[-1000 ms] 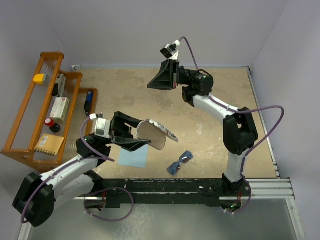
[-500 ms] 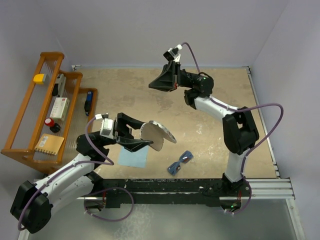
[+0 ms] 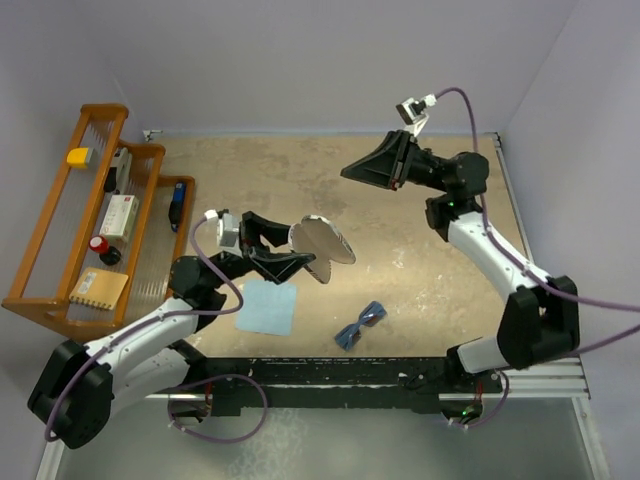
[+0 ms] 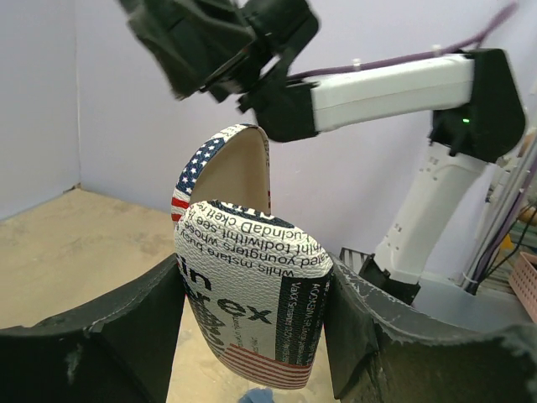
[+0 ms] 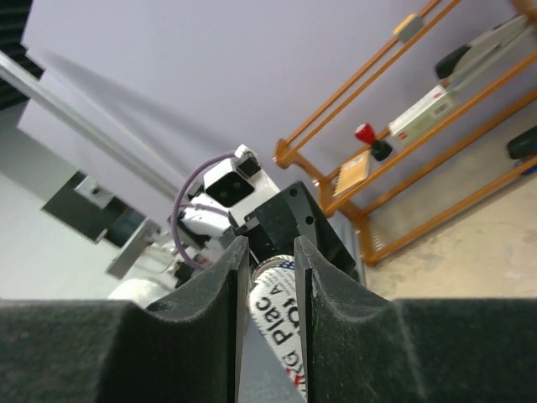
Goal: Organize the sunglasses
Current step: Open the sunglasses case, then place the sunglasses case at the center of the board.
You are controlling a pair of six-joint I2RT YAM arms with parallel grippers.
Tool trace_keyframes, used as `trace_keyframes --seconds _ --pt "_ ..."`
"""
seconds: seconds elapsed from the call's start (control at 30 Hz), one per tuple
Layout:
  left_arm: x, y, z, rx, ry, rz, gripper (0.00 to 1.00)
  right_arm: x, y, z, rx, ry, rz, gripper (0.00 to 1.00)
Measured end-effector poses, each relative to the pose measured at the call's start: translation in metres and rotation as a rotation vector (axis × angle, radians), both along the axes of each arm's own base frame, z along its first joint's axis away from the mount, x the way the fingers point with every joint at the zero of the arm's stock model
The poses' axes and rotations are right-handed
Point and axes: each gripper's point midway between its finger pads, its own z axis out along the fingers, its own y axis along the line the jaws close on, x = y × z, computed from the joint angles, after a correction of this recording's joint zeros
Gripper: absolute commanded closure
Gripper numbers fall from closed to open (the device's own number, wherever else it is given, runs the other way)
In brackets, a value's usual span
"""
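The table (image 3: 420,250) looks much as it did a second ago, and nothing on the wooden rack (image 3: 50,240) along its left side has been touched. The arms are what has changed. The right arm has swung off toward the far right corner, so the right gripper (image 3: 352,172) now hangs high and well apart from the case (image 3: 325,243), where a moment ago it hovered closer to the middle. Its jaws are only a narrow slit apart and hold nothing; through the slit its own camera just catches the printed case in the distance. The left arm has reached a little further out over the table, and the left gripper (image 3: 298,250) stands wide with both fingers clamped on the case, which is held in the air with its lid hanging open. That reach leaves the blue cloth (image 3: 268,307) more exposed below it. The sunglasses (image 3: 360,324) have not stirred: they lie flat near the front edge, just right of the cloth, clear of both arms. To my eye the case is now ready, the right gripper is free, and picking up the sunglasses is still to do.
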Motion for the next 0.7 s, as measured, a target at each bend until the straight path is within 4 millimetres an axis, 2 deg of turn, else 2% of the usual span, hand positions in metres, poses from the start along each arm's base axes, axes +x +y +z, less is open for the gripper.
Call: trace_keyframes --seconds 0.1,0.27,0.37,0.57,0.7 --pt "0.010 -0.002 -0.007 0.003 0.038 0.025 0.55 0.002 -0.010 0.000 -0.044 -0.040 -0.101 0.68" --pt "0.031 -0.003 -0.017 -0.009 0.114 0.091 0.55 0.007 -0.022 -0.010 -0.152 -0.065 -0.272 0.68" --pt "0.048 0.000 -0.024 -0.038 0.166 0.159 0.55 0.004 -0.027 -0.014 -0.190 -0.085 -0.307 0.68" --pt "0.083 0.009 -0.057 -0.081 0.309 0.303 0.55 0.008 -0.029 -0.030 -0.240 -0.059 -0.340 0.67" --pt "0.102 0.013 -0.070 -0.106 0.364 0.371 0.54 0.010 -0.030 -0.039 -0.264 -0.037 -0.347 0.67"
